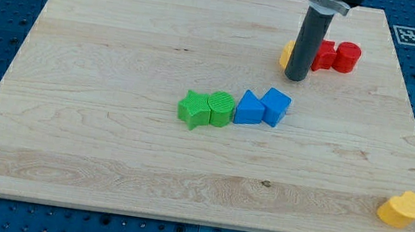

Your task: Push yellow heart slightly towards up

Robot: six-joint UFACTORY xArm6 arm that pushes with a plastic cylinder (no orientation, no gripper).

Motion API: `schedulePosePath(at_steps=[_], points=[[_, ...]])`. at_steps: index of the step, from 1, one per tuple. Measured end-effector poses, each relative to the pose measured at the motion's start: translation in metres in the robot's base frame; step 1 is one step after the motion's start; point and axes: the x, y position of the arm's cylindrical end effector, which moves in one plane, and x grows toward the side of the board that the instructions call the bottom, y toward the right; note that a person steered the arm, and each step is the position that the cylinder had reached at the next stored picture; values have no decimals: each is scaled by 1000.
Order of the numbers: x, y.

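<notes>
The yellow heart (399, 209) lies near the board's bottom right corner, close to the right edge. My tip (296, 79) stands far from it, toward the view's top, at the lower end of the dark rod. The tip is just below a yellow block (286, 54), which the rod mostly hides. Two red blocks (336, 57) sit right of the rod.
A row of blocks lies mid-board: a green star (193, 109), a green block (221, 108), a blue block (249, 108) and a blue cube (276, 106). The wooden board (107, 134) rests on a blue perforated table. A marker tag (406, 34) is at the top right corner.
</notes>
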Motion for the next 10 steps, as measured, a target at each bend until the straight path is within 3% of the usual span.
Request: schedulePosePath(at_steps=[3,10], points=[[-4,-9],[63,36]])
